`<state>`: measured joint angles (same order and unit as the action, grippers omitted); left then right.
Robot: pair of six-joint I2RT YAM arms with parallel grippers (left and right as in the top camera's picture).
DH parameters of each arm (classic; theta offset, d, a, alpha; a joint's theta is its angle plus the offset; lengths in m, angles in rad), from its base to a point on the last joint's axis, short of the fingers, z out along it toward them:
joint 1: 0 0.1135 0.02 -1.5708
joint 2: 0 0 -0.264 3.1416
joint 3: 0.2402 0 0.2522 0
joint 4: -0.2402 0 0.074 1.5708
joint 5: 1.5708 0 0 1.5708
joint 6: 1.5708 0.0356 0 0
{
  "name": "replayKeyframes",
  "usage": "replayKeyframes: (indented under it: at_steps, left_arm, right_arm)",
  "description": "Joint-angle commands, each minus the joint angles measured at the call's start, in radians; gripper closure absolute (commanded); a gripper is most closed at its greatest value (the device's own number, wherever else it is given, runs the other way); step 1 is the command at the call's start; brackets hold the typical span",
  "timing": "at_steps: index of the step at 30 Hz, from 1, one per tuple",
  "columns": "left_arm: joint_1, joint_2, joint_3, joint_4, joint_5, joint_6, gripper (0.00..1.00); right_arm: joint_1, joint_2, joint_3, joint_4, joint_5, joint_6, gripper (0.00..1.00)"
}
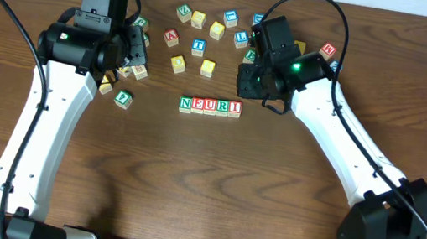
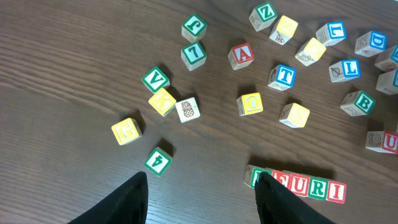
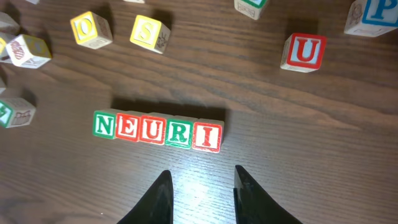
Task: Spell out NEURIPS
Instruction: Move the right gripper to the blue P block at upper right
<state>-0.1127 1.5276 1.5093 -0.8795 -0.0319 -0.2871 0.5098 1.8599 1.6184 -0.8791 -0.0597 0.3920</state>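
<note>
The right gripper [image 3: 202, 173] is hanging low in the frame, fingers [image 3: 158, 199] apart and empty, and is clear of the straight NEURI row [image 3: 158, 130].

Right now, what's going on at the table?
Five blocks sit in a touching row reading NEURI in the middle of the table. Neither arm holds anything: the right gripper is open by the row's I end, and the left gripper is open near its N end. The blue P and yellow S are not yet placed and lie among the loose blocks beyond the row.
</note>
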Motion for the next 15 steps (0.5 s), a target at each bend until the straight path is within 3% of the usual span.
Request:
replayKeyframes:
  at_steps: [1, 7, 15]
  left_arm:
    - [0.005, -0.012, 0.006, -0.002, 0.001, 0.01, 0.45]
    - [0.005, -0.013, 0.006, 0.003, 0.001, 0.01, 0.45]
    - [0.005, -0.012, 0.006, 0.009, 0.001, 0.01, 0.45]
  right_arm:
    - [0.008, 0.039, 0.003, -0.002, -0.003, 0.015, 0.71]
    - [-0.006, 0.041, 0.074, -0.021, -0.002, -0.013, 0.64]
    - [-0.044, 0.2, 0.392, -0.145, 0.008, -0.055, 0.58]
